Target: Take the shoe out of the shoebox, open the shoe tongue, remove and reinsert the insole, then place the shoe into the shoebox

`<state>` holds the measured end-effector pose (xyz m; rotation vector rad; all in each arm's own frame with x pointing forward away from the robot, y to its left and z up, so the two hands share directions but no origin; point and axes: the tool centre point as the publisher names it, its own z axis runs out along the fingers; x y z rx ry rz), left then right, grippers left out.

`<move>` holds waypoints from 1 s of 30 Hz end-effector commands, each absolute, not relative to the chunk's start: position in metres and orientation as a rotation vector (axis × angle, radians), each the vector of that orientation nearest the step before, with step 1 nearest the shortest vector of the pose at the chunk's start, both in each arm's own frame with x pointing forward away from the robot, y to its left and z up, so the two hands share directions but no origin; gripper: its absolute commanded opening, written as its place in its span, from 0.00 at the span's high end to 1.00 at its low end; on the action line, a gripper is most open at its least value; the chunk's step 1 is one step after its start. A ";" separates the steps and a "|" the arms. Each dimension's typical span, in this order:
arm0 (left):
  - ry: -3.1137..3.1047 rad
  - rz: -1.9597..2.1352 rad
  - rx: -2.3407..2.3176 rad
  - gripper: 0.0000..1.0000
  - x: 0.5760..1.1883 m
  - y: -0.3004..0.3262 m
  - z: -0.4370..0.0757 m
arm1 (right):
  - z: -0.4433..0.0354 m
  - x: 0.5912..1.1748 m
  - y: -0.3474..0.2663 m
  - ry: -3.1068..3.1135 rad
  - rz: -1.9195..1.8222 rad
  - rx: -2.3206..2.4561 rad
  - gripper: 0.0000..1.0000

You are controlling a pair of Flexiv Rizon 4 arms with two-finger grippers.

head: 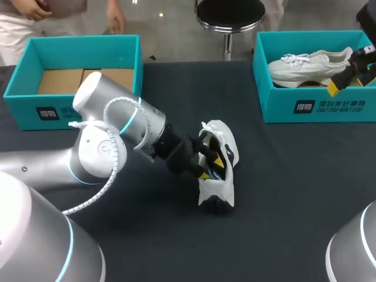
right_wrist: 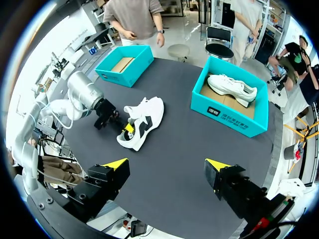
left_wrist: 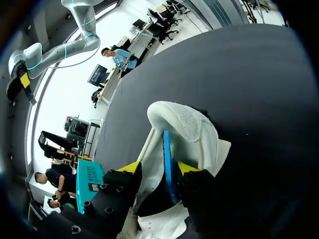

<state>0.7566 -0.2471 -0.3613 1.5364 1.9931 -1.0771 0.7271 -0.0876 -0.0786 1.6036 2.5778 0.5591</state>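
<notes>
A white shoe with dark panels (head: 226,138) stands on its sole on the dark table (head: 294,194), near the middle. My left gripper (head: 213,164) has its yellow tips pushed into the shoe's opening. In the left wrist view the gripper (left_wrist: 158,168) is open, and the thin blue edge of the insole (left_wrist: 167,159) stands upright between its fingers, inside the white padded collar (left_wrist: 187,124). My right gripper (right_wrist: 166,167) hangs open and empty high above the table, over the right shoebox (head: 317,106). The right wrist view takes in the shoe (right_wrist: 144,117) and the left gripper (right_wrist: 124,130) from above.
A teal shoebox (head: 76,111) at the back left holds only cardboard. The teal shoebox at the back right (right_wrist: 227,112) holds a second white shoe (head: 311,64). My left arm (head: 111,135) lies across the table's left half.
</notes>
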 end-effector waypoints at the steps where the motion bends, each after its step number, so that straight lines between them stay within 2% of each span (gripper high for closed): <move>1: 2.000 -1.072 1.553 0.29 0.758 -0.240 -0.354 | -0.079 0.730 -0.087 2.581 0.554 1.606 0.00; 12: 1.949 -1.088 1.571 0.28 0.761 -0.245 -0.321 | -0.079 0.730 -0.087 2.581 0.554 1.606 0.00; 14: 1.974 -1.077 1.597 0.25 0.760 -0.244 -0.317 | -0.079 0.730 -0.087 2.581 0.554 1.606 0.00; 20: 2.087 -1.001 1.663 0.02 0.757 -0.237 -0.306 | -0.079 0.730 -0.087 2.581 0.554 1.606 0.00; 30: 2.336 -0.748 1.711 0.00 0.737 -0.218 -0.290 | -0.079 0.730 -0.087 2.581 0.554 1.606 0.00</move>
